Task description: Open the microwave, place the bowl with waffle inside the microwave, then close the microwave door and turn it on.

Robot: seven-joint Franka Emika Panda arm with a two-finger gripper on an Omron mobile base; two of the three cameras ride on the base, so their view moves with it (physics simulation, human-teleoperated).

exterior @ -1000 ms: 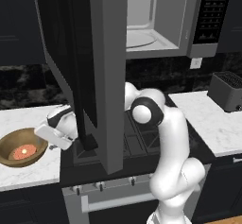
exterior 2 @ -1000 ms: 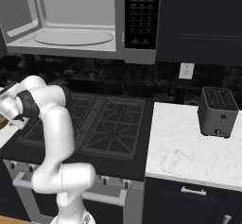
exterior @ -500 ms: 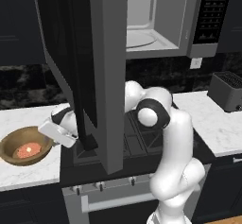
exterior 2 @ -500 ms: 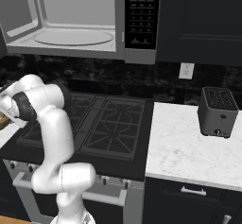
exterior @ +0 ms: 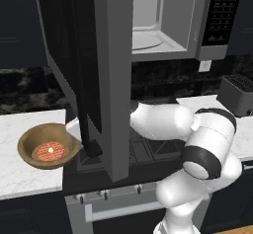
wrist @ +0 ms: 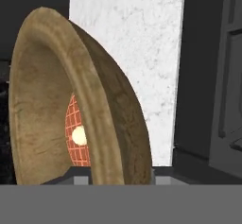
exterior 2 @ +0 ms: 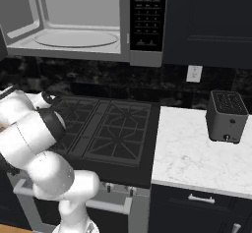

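At left of stove, over white desk (exterior: 20,176): bowl (exterior: 48,145) with waffle (exterior: 50,151), rim caught between claw tips, jaws part-closed on it. Microwave door (exterior: 99,75) already swung open. Pick-up step; next, probably lift level into microwave (exterior 2: 78,20). Brown wood, golden inside; waffle reddish, pale centre.

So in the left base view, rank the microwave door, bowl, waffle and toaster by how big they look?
1. microwave door, though it hangs nearest the camera
2. bowl
3. toaster, though it is cut off
4. waffle
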